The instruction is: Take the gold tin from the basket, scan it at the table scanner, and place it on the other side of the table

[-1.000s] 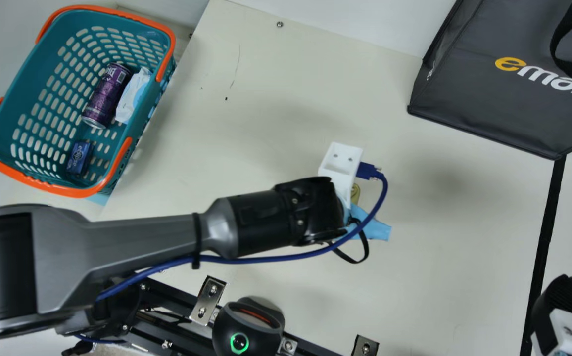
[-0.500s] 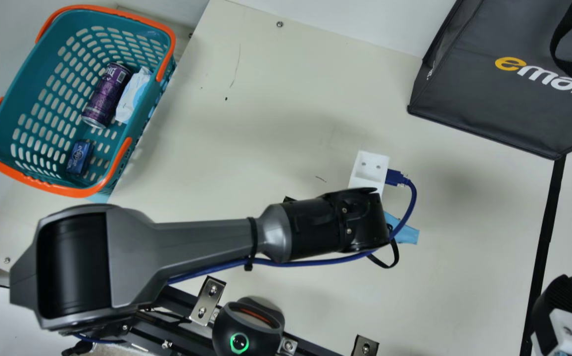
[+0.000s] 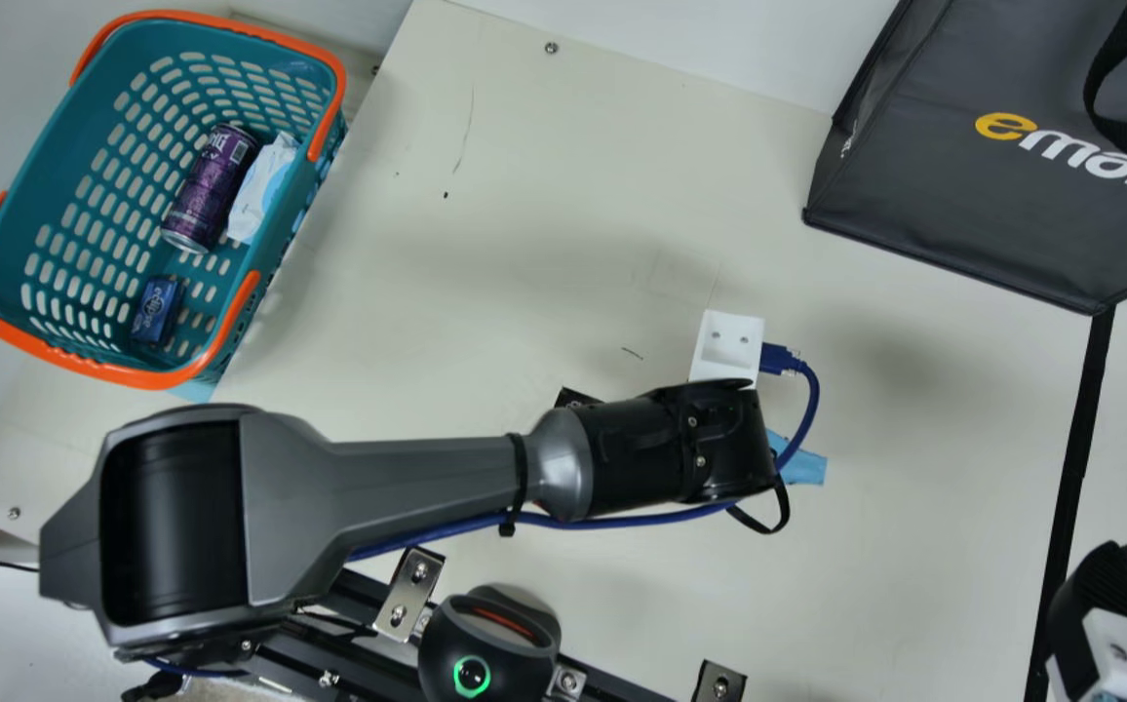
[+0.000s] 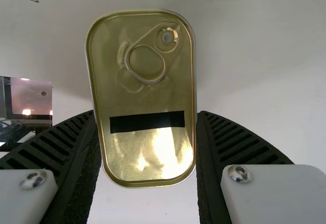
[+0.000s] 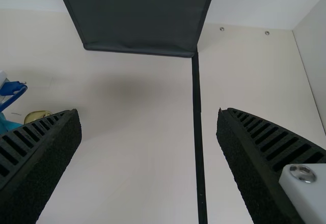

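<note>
Left Fingers Held Gold Tin Over the Table

The left gripper [image 3: 802,466] had its two ribbed black fingers closed in on the long sides of one gold tin [image 4: 145,96], one pad against each. The tin was metal, a round-cornered oblong with a ring pull and one black strip across its lid. It was over the middle of the table [image 3: 563,214]; its height above the surface was hard to judge. The right gripper [image 3: 1109,604] stood wide open, with nothing between its fingers, near the table's black dividing strip [image 3: 1075,458].

At the near edge sat one rounded black device [image 3: 485,653] with a green ring, well apart from the tin. By the left edge, near the far corner, one teal plastic basket [image 3: 27,195], slotted and orange-handled, held three goods: one purple can [image 3: 211,190], one white-and-blue pack [image 3: 259,190] just beside it, and one small blue box [image 3: 158,310]. One dark fabric bag [image 3: 953,185] stood toward the far edge.
</note>
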`<control>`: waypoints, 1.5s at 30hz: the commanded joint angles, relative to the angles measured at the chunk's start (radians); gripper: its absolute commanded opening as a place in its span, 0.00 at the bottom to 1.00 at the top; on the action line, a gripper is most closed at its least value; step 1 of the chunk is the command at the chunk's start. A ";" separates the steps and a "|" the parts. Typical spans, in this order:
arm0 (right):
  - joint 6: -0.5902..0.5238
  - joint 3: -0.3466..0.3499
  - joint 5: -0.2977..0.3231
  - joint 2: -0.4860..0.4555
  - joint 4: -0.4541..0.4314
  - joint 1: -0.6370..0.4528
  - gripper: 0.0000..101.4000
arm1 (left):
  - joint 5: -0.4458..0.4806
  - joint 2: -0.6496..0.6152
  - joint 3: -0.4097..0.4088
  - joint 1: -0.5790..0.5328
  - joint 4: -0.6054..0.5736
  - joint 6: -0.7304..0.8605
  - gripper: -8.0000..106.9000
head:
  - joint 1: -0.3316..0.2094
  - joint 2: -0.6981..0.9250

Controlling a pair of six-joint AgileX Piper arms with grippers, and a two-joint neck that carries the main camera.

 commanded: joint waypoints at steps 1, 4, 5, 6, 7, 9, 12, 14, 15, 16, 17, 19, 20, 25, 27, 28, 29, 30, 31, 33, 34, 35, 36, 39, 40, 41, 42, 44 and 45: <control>0.000 0.000 0.000 0.000 0.000 0.000 0.94 | -0.012 -0.003 0.007 0.002 -0.007 0.000 0.46 | -0.030 0.004; 0.000 0.000 0.000 0.000 0.000 0.000 0.94 | -0.029 -0.012 0.022 0.005 -0.018 0.003 0.55 | -0.030 0.004; 0.000 0.000 0.000 0.000 0.000 0.000 0.94 | -0.037 -0.016 0.029 0.006 -0.023 0.005 0.58 | -0.030 0.004; 0.000 0.000 0.000 0.000 0.000 0.000 0.94 | -0.044 -0.021 0.035 0.008 -0.027 0.007 0.61 | -0.030 0.004; 0.000 0.000 0.000 0.000 0.000 0.000 0.94 | -0.051 -0.025 0.042 0.010 -0.032 0.010 0.64 | -0.030 0.004; 0.000 0.000 0.000 0.000 0.000 0.000 0.94 | -0.067 -0.036 0.057 0.015 -0.043 0.016 0.70 | -0.030 0.004; 0.000 0.000 0.000 0.000 0.000 0.000 0.94 | -0.099 -0.061 0.085 0.027 -0.068 0.033 0.78 | -0.030 0.004; 0.000 0.000 0.000 0.000 0.000 0.000 0.94 | -0.130 -0.087 0.110 0.039 -0.094 0.055 0.84 | -0.030 0.004; 0.000 0.000 0.000 0.000 0.000 0.000 0.94 | -0.147 -0.103 0.125 0.046 -0.108 0.069 0.85 | -0.030 0.004; 0.000 0.000 0.000 0.000 0.000 0.000 0.94 | -0.165 -0.120 0.142 0.054 -0.124 0.086 0.85 | -0.030 0.004; 0.000 0.000 0.000 0.000 0.000 0.000 0.94 | -0.185 -0.139 0.159 0.062 -0.141 0.102 0.85 | -0.030 0.004; 0.000 0.000 0.000 0.000 0.000 0.000 0.94 | -0.224 -0.181 0.199 0.079 -0.167 0.139 0.85 | -0.030 0.004; 0.000 0.000 0.000 0.000 0.000 0.000 0.94 | -0.242 -0.203 0.219 0.088 -0.180 0.158 0.85 | -0.030 0.004; 0.000 0.000 0.000 0.000 0.000 0.000 0.94 | -0.328 -0.320 0.337 0.139 -0.248 0.265 0.85 | -0.030 0.004; 0.000 0.000 0.000 0.000 0.000 0.000 0.94 | -0.355 -0.367 0.382 0.161 -0.274 0.310 0.85 | -0.030 0.004; 0.000 0.000 0.000 0.000 0.001 0.000 0.94 | -0.366 -0.391 0.405 0.173 -0.286 0.333 0.85 | -0.030 0.004; 0.000 0.000 0.000 0.000 0.001 0.000 0.94 | -0.375 -0.414 0.427 0.185 -0.298 0.355 0.85 | -0.030 0.004; 0.000 0.000 0.000 0.000 0.001 0.000 0.94 | -0.384 -0.436 0.446 0.198 -0.311 0.379 0.85 | -0.030 0.004; 0.000 0.000 0.000 0.000 0.001 0.000 0.94 | -0.391 -0.459 0.467 0.212 -0.325 0.403 0.85 | -0.030 0.004; 0.000 0.000 0.000 0.000 0.001 0.000 0.94 | -0.402 -0.503 0.504 0.240 -0.349 0.449 0.85 | -0.030 0.004; 0.000 0.000 0.000 0.000 0.001 0.000 0.94 | -0.406 -0.524 0.521 0.256 -0.361 0.472 0.85 | -0.030 0.004; 0.000 0.000 0.000 0.000 0.001 0.000 0.94 | -0.409 -0.546 0.538 0.272 -0.373 0.496 0.85 | -0.030 0.004; 0.000 0.000 0.000 0.000 0.001 0.000 0.94 | -0.411 -0.566 0.553 0.286 -0.383 0.516 0.85 | -0.030 0.004; 0.000 0.000 0.000 0.000 0.001 0.000 0.94 | -0.410 -0.627 0.593 0.337 -0.412 0.581 0.85 | -0.030 0.004; 0.000 0.000 0.000 0.000 0.001 0.000 0.94 | -0.408 -0.647 0.605 0.356 -0.421 0.603 0.85 | -0.030 0.004; 0.000 0.000 0.000 0.000 0.001 0.000 0.94 | -0.405 -0.666 0.617 0.376 -0.429 0.623 0.85 | -0.030 0.004; 0.000 0.000 0.000 0.000 0.001 0.000 0.94 | -0.401 -0.683 0.627 0.396 -0.432 0.641 0.85 | -0.030 0.004; 0.000 0.000 0.000 0.000 0.001 0.000 0.94 | -0.392 -0.719 0.647 0.437 -0.439 0.679 0.85 | -0.030 0.004; 0.000 0.000 0.000 0.000 0.001 0.000 0.94 | -0.388 -0.737 0.656 0.456 -0.440 0.696 0.85 | -0.030 0.004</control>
